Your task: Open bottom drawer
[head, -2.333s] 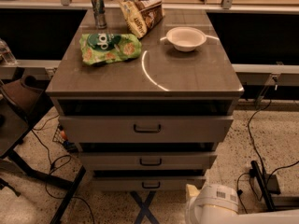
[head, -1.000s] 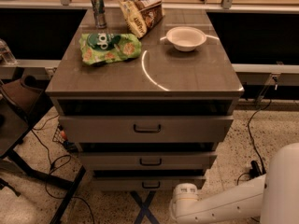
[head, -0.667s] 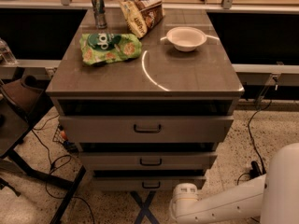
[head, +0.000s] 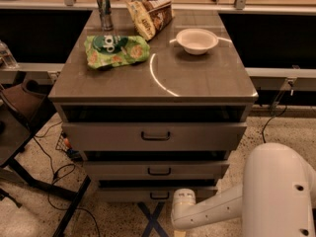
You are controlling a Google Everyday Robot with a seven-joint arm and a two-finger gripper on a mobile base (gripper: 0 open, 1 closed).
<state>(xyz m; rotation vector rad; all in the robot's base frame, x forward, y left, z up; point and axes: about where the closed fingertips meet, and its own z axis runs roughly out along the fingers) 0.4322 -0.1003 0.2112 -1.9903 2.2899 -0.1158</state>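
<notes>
Bottom drawer (head: 126, 195): lowest and narrowest of three grey fronts, at lower centre of the frame. Its small dark loop handle (head: 159, 195) sits mid-front. The front lies set back under the middle drawer (head: 113, 170), with a dark gap above it. None of its inside shows.

Top drawer (head: 103, 136) is the widest and tallest front, with a dark gap above it too, directly under the tabletop (head: 197, 80).

My arm (head: 222, 209): white, entering from the lower right corner and reaching left. Its rounded end cap overlaps the bottom drawer front just right of the handle. Whether it touches the front, I cannot tell.

My pincer: lies past the bottom edge of the frame, below that end cap. Spread or pressed together, I cannot tell.

On the tabletop:
- white bowl (head: 197, 40), upper right of the surface, upright.
- green snack bag (head: 116, 50), lying flat, upper left of the surface.
- metal can (head: 104, 10), upright, behind the green bag.
- brown paper bag (head: 150, 15), at the back centre, between the can and the bowl.
- a curved bright reflection runs across the bare middle of the surface.

Floor: speckled, with a blue tape cross (head: 152, 222) under the bottom drawer and dark cables (head: 49, 154) at left. A dark chair (head: 19, 100) stands at the left edge of the frame.
</notes>
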